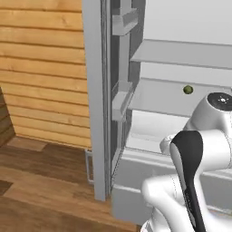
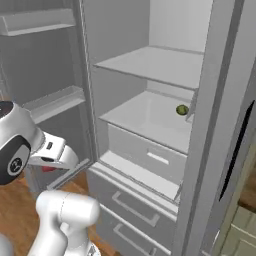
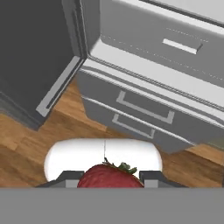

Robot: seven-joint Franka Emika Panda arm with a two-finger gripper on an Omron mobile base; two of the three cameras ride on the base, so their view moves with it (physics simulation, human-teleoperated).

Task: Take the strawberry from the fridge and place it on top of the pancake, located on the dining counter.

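The small red strawberry (image 3: 110, 176) with green leaves sits clamped between the dark finger tips of the gripper (image 3: 110, 178), closed on it, high over the brown wooden floor (image 3: 26, 144) in front of the tall light-grey fridge (image 2: 150, 65). Both fridge doors stand open, and the two lower drawers (image 3: 131, 116) with bar handles are shut. Inside, a small round green fruit (image 2: 182, 110) lies near the right edge of the middle pale shelf (image 2: 145, 117).

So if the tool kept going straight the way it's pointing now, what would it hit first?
Probably the fridge's lower drawers. The tool, shut on the strawberry, looks toward their handled fronts above the wooden floor. Depth is unclear, so it might reach the floor first.
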